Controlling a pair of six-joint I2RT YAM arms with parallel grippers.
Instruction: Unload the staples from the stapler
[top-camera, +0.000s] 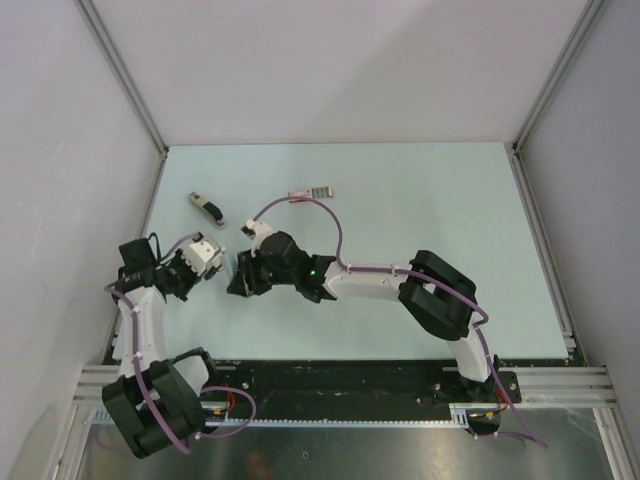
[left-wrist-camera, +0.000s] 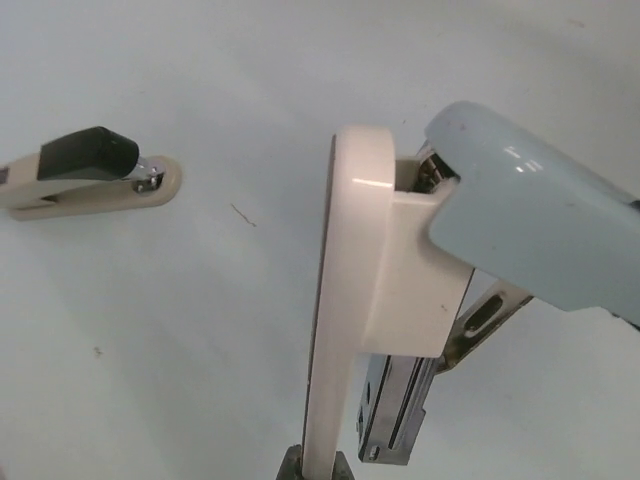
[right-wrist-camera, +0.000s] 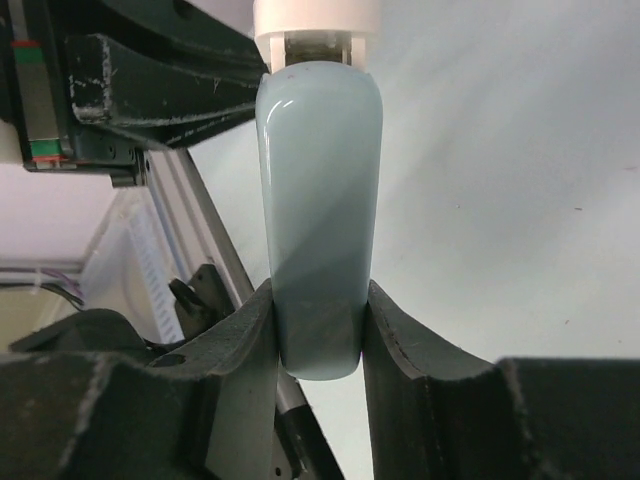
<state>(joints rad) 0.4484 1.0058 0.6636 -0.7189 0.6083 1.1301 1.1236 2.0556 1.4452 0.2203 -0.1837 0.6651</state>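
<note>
The right tool (right-wrist-camera: 318, 300) pinched the lid (right-wrist-camera: 318, 180) of the cream-and-pale-blue plastic stapler (left-wrist-camera: 365, 270); the left tool gripped its base. A crooked pull risked that glossy lid slipping free.

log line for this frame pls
left gripper: holds stapler base | right gripper: clamped on blue cover | magazine: exposed | second stapler: on table
</note>
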